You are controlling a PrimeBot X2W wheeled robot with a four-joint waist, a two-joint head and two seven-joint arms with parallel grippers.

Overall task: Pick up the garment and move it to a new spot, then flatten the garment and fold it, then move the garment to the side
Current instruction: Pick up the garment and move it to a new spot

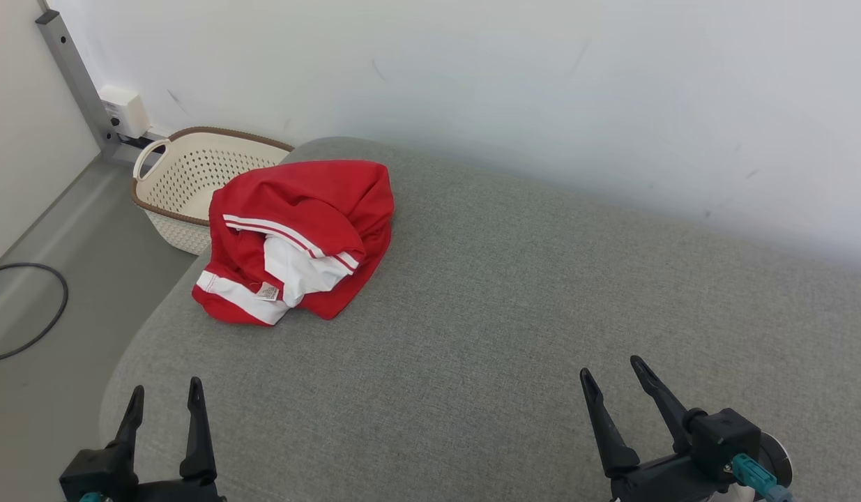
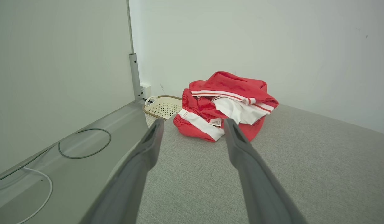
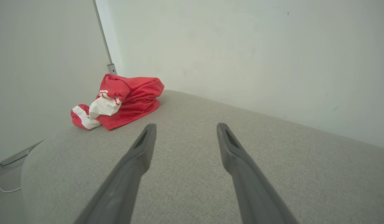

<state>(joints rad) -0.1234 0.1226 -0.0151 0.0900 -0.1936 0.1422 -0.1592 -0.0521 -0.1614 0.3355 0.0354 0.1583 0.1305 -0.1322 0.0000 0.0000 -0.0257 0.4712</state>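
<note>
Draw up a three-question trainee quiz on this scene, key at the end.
1. True or false: the red garment lies neatly folded on the grey cushion.
2. What stands by the cushion's far left corner, just behind the garment? A) cream basket B) blue bucket C) cardboard box
3. In what state are the left gripper and right gripper?
Key: 1 false, it lies crumpled; 2 A; 3 both open, holding nothing, apart from the garment.
</note>
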